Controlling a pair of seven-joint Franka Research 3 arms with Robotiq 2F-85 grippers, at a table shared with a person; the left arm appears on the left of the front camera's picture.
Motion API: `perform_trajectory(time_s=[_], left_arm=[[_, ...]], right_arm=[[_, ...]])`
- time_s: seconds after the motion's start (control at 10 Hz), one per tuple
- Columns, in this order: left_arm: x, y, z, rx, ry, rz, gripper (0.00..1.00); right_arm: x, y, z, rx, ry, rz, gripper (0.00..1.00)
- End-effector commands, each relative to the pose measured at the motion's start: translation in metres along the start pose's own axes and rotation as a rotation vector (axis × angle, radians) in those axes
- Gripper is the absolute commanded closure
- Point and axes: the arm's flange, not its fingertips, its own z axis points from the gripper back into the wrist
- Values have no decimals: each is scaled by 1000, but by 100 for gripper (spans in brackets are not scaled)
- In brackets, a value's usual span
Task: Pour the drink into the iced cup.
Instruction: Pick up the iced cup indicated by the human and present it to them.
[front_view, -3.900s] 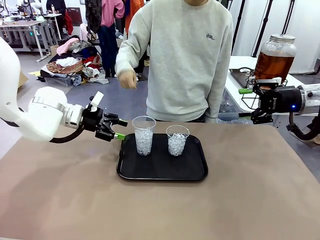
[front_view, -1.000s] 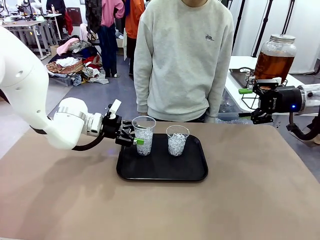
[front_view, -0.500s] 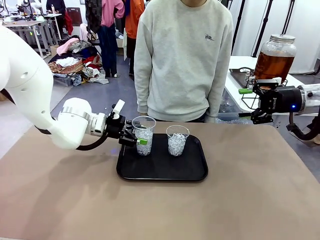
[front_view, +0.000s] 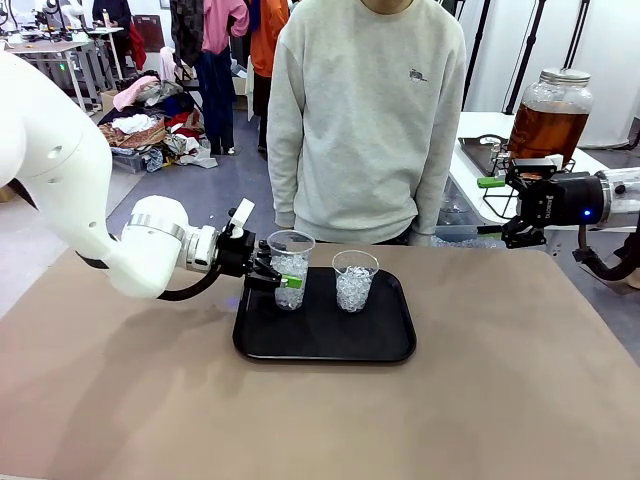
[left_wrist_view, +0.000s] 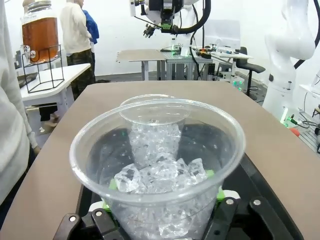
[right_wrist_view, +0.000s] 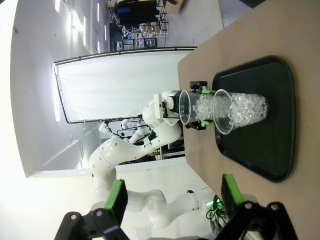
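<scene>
The left claw (front_view: 281, 273) is straddling the iced cup (front_view: 292, 250) on the black tray (front_view: 330, 338), its grip impossible to tell; an overtight squeeze would risk crumpling the thin plastic wall.

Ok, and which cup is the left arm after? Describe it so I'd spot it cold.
On the brown table, find the black rectangular tray. Two clear plastic cups of ice stand on it. Yours is the cup toward the robot's left, between the green pads of the left tool; its neighbour stands free.
</scene>
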Motion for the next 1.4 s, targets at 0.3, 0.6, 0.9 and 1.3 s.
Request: perform_trajectory(time_s=[0.3, 0.6, 0.9, 1.3], left_arm=[[5, -3, -3, 49, -45, 8, 38], [29, -7, 8, 80, -74, -1, 38], [75, 6, 13, 96, -51, 20, 38], [137, 28, 18, 130, -40, -8, 38]], right_arm=[[0, 1, -1, 4, 0, 1, 0], [0, 1, -1, 4, 0, 1, 0], [0, 1, -1, 4, 0, 1, 0], [0, 1, -1, 4, 0, 1, 0]])
